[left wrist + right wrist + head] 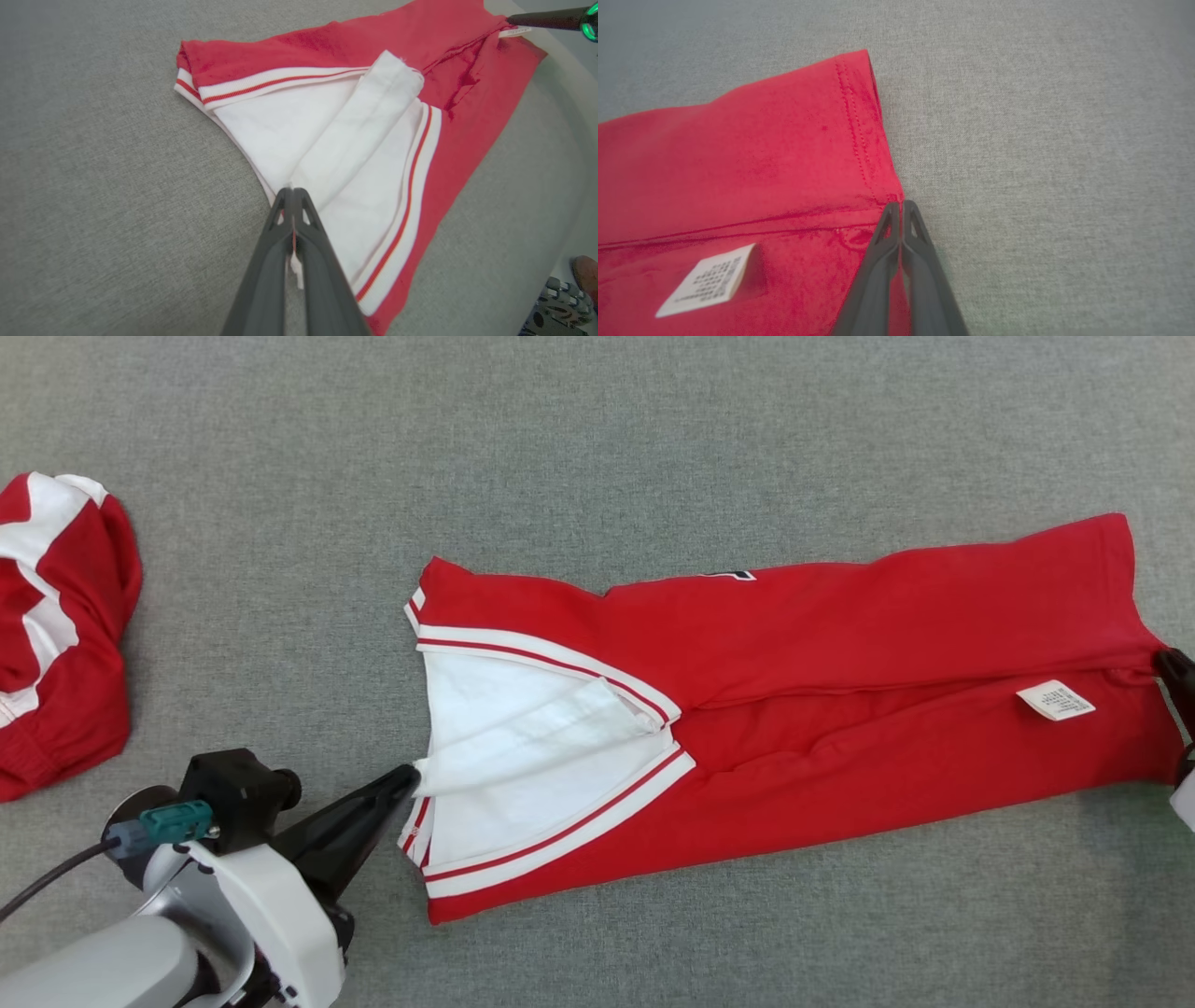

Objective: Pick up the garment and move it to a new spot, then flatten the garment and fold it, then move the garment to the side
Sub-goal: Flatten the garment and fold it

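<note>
Your left gripper (293,192) has its jaws pressed together on the white edge of the garment (467,116), with a sliver of fabric showing between them. The garment lies on the grey table (117,163), its red body running to the upper right. Striped trim (406,186) borders the white panel. At the far end, the right gripper (510,19) meets the red hem beside a white label (514,31).

The table (597,429) before me is covered in grey woven cloth. The garment (840,709) lies flat across its middle and out toward its right edge. It is red and folded lengthwise, with white lining and striped trim showing at its left end. Toward the left edge a second red-and-white piece (56,635) lies bunched, well apart from it.
</note>
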### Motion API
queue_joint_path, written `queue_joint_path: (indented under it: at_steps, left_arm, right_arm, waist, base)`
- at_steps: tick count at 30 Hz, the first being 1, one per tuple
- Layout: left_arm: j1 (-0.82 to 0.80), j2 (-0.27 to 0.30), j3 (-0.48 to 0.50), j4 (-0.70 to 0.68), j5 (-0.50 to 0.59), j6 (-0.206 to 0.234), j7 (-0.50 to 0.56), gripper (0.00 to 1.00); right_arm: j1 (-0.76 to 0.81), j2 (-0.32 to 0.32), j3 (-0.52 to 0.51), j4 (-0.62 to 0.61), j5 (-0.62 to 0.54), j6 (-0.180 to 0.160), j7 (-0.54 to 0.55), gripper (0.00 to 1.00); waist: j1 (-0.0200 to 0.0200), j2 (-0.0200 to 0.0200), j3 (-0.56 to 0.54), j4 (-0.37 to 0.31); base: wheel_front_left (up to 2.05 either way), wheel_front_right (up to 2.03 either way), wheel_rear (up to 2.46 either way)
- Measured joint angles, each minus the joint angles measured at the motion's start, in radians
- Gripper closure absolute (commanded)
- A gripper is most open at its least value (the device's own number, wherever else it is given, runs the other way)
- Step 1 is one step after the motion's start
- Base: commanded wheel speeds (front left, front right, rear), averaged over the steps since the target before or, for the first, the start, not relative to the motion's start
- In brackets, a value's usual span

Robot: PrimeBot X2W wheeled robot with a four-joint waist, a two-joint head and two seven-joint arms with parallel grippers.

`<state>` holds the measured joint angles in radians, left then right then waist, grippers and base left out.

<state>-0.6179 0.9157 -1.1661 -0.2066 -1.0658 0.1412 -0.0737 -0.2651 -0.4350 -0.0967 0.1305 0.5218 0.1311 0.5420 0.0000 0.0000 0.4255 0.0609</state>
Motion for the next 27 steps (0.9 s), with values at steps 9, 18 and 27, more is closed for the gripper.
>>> queue_joint_path:
  at_steps: [9,18,27]
  left_arm:
    - [0.092,-0.123,0.051,0.104,0.03,0.185,-0.157,0.0]
    - [0.346,-0.377,0.371,0.07,0.323,0.37,-0.188,0.0]
    - [0.51,-0.586,0.54,0.103,0.618,0.281,-0.188,0.0]
  right_arm:
    - [0.125,0.067,-0.128,-0.018,-0.002,0.0,-0.108,0.0]
    - [0.145,0.202,-0.266,0.041,-0.022,0.0,-0.317,0.0]
    - [0.018,0.186,-0.265,0.251,-0.086,0.0,-0.293,0.0]
  waist:
    - [0.0,0.0,-0.045,0.003]
    - [0.0,0.0,-0.1,0.053]
    - [0.0,0.0,-0.136,0.152]
  base:
    - [0.0,0.0,0.0]
    - [0.0,0.0,0.0]
    - [0.0,0.0,0.0]
